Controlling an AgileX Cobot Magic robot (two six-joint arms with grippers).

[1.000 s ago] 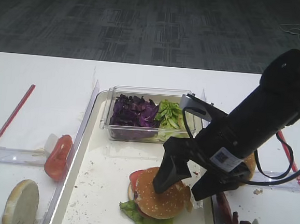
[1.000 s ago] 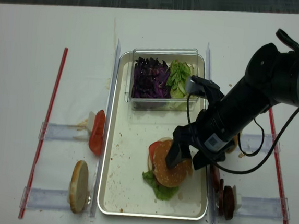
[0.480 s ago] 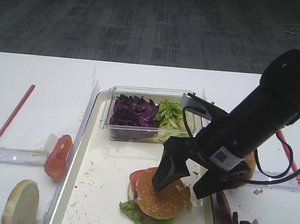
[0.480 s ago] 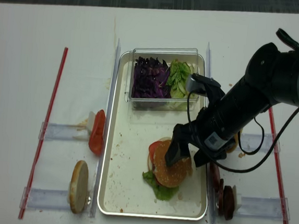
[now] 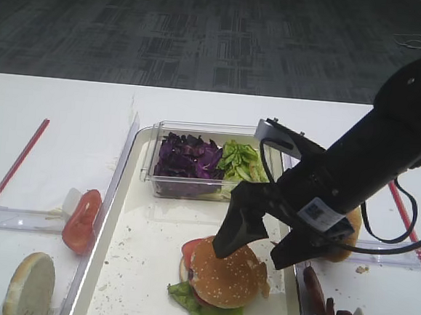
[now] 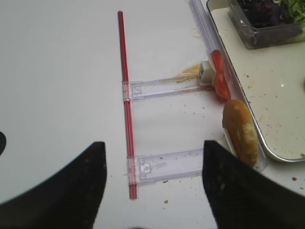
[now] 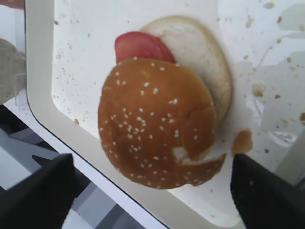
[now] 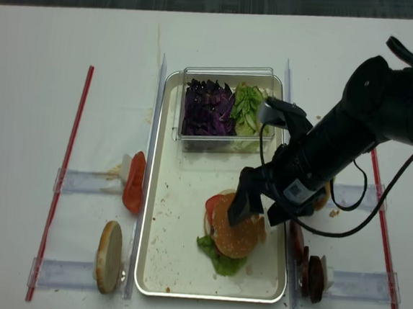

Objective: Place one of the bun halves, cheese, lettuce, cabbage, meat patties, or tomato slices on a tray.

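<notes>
Right gripper point(image 5: 260, 243) spread wide above the sesame bun top point(image 5: 228, 274), both fingers clear of it and gripping nothing. Bun top resting on a stacked burger in the lower middle of the tray point(image 5: 140, 258), lower centre of the exterior view, with a tomato slice point(image 7: 138, 46) and a pale bun base point(image 7: 198, 52) peeking out above it in the wrist view and lettuce point(image 5: 209, 314) sticking out underneath at the bottom edge. Clear plastic box point(image 5: 207, 132) at the tray's upper end, holding purple cabbage point(image 5: 187, 158) on the left and green leaf strips on the right. Meat patties point(image 8: 312, 274) standing off the tray at lower right. Left gripper point(image 6: 152, 191) wide apart over the bare table point(image 6: 57, 95), nothing between its fingers.
</notes>
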